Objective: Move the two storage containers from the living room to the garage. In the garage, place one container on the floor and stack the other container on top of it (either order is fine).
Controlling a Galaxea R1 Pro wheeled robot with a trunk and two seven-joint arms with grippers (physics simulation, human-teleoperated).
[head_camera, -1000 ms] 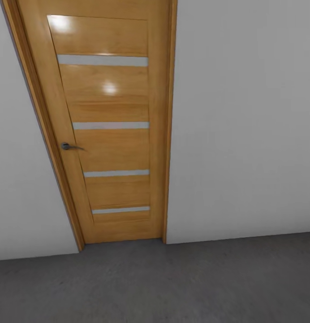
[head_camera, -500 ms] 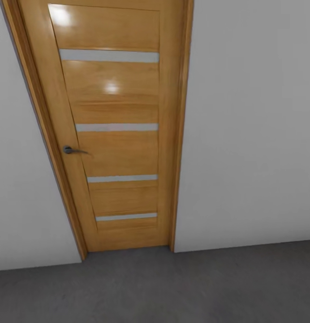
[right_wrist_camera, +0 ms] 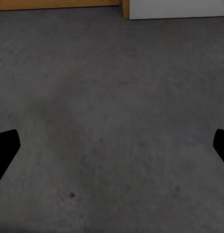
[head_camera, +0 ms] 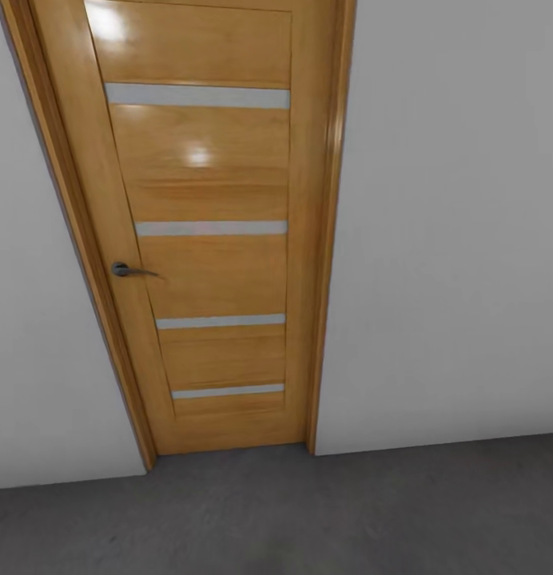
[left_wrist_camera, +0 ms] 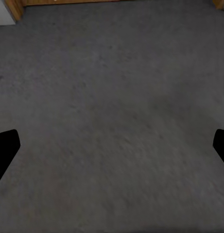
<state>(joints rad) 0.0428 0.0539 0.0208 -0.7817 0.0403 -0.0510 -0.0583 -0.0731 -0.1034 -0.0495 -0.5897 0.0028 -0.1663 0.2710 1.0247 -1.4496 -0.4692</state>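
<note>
Facing a closed wooden door (head_camera: 204, 239) at close range, the robot has nothing of the task in hand, and neither storage container appears before the head camera or either wrist camera, so where they are cannot be told from here. The door has one lever handle (head_camera: 129, 271), at about nine o'clock from the panel's centre, and four pale horizontal strips across its face. White wall (head_camera: 452, 239) flanks it on both sides, and the dark grey speckled floor (head_camera: 308, 519) runs along the bottom of the head view, toward six o'clock.

The left gripper (left_wrist_camera: 112, 145) shows as two dark fingertips at opposite edges of its wrist view, spread wide with bare floor between them; it grips nothing. The right gripper (right_wrist_camera: 112, 145) looks the same: two fingertips wide apart, empty, over the same grey concrete, with the door's foot and a patch of wall at twelve o'clock.

The likely risk is the door itself. It appears shut, and driving on would probably put the base or the arms into the panel or its frame. Reaching for the handle with fingers spread this wide could also slip off the thin lever. Misjudging the swing side would, I judge, jam the door against the robot.

Counted: one door, one handle, four strips, two grippers, four fingertips, no containers.
</note>
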